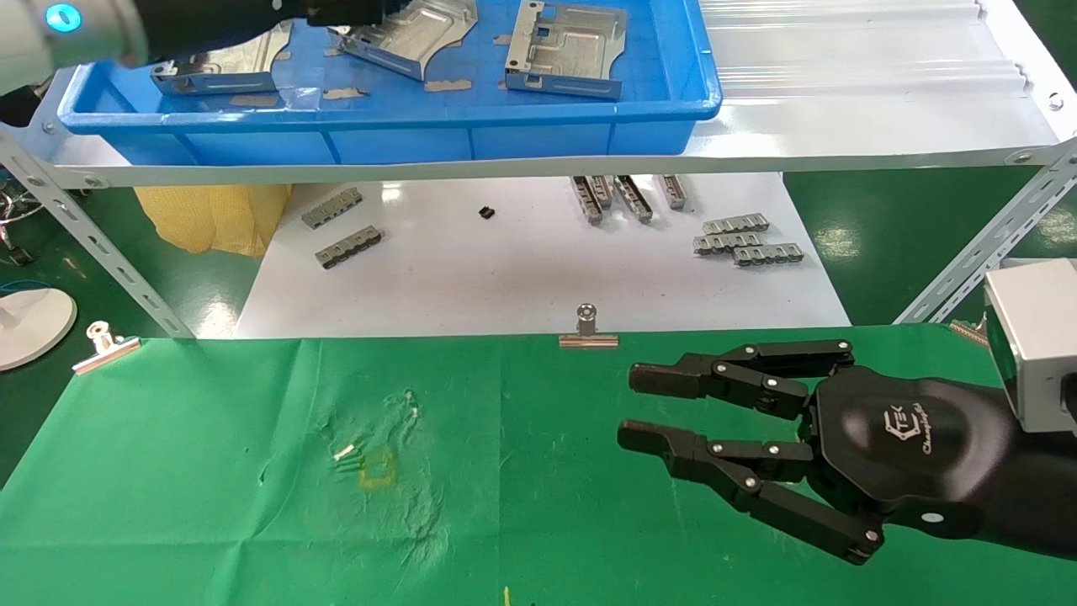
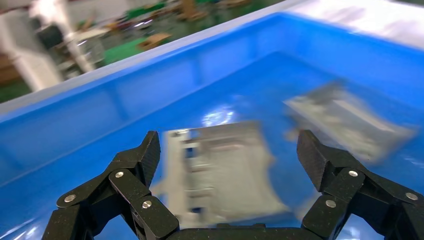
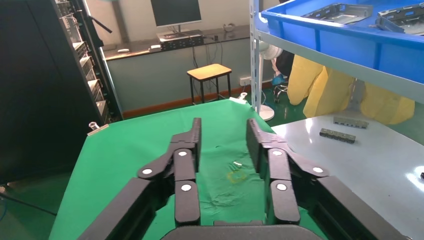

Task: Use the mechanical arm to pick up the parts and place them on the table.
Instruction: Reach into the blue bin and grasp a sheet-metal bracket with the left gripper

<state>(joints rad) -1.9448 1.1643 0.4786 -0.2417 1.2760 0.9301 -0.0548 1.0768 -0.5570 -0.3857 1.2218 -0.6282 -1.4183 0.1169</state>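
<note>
Nearest the head camera, at the lower right of the frame, the right gripper hovers idle over the green table, its fingers a moderate gap apart and holding nothing. The parts lie in the blue bin on the white shelf along the top of the frame, and one part sits directly between the spread fingers of the left gripper, which is wide open and seems not yet to touch it. The likely trouble is the glossy plate skating across the slick bin floor, or a fingertip catching only a thin flange so the part tilts and drops.
</note>
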